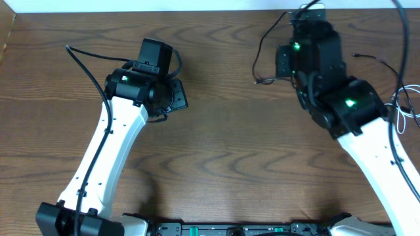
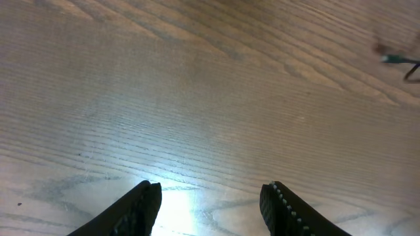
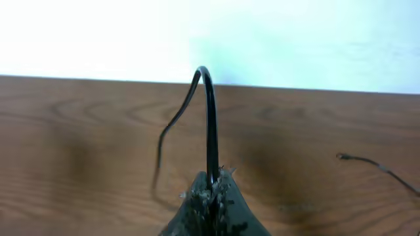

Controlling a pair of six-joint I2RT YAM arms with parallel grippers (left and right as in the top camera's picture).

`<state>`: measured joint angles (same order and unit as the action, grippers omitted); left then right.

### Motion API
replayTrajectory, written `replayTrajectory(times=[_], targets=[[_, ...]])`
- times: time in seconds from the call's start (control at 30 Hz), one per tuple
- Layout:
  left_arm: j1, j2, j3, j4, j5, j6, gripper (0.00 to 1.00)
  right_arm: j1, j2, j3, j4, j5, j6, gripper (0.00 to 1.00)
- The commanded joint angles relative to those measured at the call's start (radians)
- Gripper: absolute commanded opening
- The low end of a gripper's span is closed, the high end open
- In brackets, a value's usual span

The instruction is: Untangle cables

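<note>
Pinching the black cable [image 3: 209, 105] at the bench's [image 1: 216, 131] one o'clock, the right hand [image 3: 211, 189] may drag its slack into a tighter tangle, since the open, empty left hand [image 2: 210, 203] anchors nothing.

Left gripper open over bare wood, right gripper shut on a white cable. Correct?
Wrong on colour: the right wrist view shows the right gripper shut on a black cable, not a white one. The left gripper is open over the bare wooden table, as you said.
</note>
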<state>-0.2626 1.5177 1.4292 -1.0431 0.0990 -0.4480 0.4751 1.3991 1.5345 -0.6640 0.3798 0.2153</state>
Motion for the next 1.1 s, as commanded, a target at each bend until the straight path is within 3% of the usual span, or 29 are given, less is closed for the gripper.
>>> replayTrajectory(times=[0.0,0.33,0.57,0.9,1.07], targets=[[0.003,-0.006,-0.014,-0.003,-0.003,-0.001,0.54,-0.003,-0.035,0.003,0.002,0.022,-0.014,0.01],[0.003,-0.006,-0.014,-0.004,-0.003,-0.001,0.54,-0.018,-0.042,0.003,0.008,0.036,-0.014,0.01],[0.003,-0.006,-0.014,-0.008,-0.003,0.0,0.54,-0.113,-0.039,0.003,0.04,0.222,0.032,0.01],[0.003,-0.006,-0.014,-0.019,-0.003,-0.001,0.54,-0.503,0.016,0.003,0.047,0.227,0.047,0.01],[0.003,-0.006,-0.014,-0.019,-0.002,-0.001,0.54,-0.716,0.115,0.003,0.002,0.06,0.103,0.01]])
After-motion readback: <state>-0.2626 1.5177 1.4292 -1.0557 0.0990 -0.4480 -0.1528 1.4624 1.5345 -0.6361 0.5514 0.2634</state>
